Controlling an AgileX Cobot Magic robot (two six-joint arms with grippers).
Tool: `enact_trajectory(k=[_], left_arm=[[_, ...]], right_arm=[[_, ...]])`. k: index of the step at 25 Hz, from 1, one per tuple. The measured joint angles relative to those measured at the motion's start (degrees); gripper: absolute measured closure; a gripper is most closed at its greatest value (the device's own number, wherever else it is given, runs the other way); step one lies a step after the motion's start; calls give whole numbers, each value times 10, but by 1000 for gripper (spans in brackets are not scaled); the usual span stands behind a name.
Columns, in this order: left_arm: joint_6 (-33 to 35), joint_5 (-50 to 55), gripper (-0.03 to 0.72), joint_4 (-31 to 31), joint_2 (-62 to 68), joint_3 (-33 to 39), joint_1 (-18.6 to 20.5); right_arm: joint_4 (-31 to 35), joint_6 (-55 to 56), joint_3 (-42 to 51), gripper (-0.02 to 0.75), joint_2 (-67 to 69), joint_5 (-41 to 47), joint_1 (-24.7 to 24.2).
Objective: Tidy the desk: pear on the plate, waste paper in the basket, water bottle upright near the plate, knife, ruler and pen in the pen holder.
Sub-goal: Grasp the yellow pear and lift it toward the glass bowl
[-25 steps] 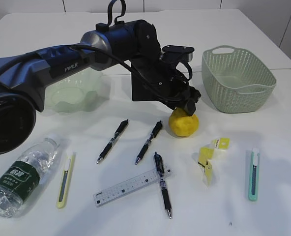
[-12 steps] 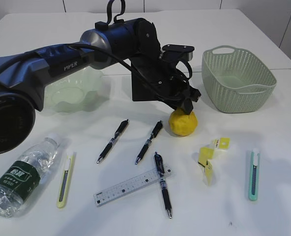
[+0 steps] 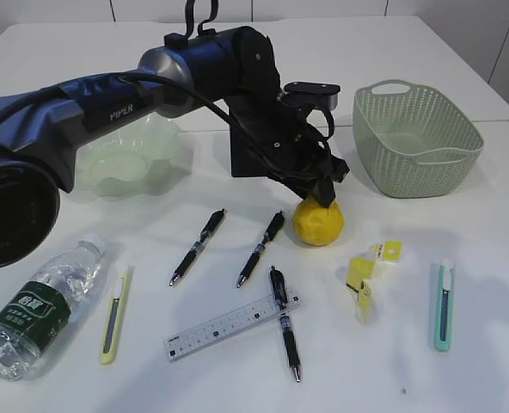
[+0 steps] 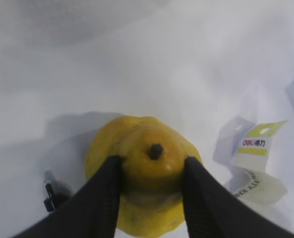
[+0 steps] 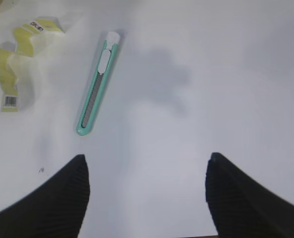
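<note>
The yellow pear [image 3: 318, 225] sits on the white desk [image 3: 461, 224] at centre. My left gripper [image 3: 325, 193] comes down on its top; in the left wrist view both black fingers [image 4: 100, 198] press the pear [image 4: 147, 186] on either side of the stem, so it is shut on it. My right gripper [image 5: 147, 166] is open and empty above bare desk, near a teal knife [image 5: 96, 87]. The pale green plate [image 3: 130, 163] is at back left, the basket [image 3: 418, 142] at back right. The black pen holder [image 3: 248, 159] is mostly hidden behind the left arm.
The water bottle [image 3: 35, 310] lies on its side at front left beside a yellow-green knife [image 3: 113, 311]. Three pens [image 3: 197, 246] and the ruler [image 3: 229, 325] lie in front of the pear. Yellow waste paper [image 3: 366, 271] and the teal knife [image 3: 444, 305] lie at right.
My left gripper has closed on the pear's top, and the pear has shifted slightly toward the front. Nothing else has moved.
</note>
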Motion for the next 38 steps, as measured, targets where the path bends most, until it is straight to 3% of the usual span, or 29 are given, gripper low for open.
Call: enact_trajectory(k=[18, 38], left_arm=[[0, 102, 423, 20, -18, -2, 2], [-10, 112, 420, 37, -56, 0, 7]], right_arm=[[0, 0, 0, 172, 0, 0, 0], [0, 0, 0, 172, 0, 0, 0]])
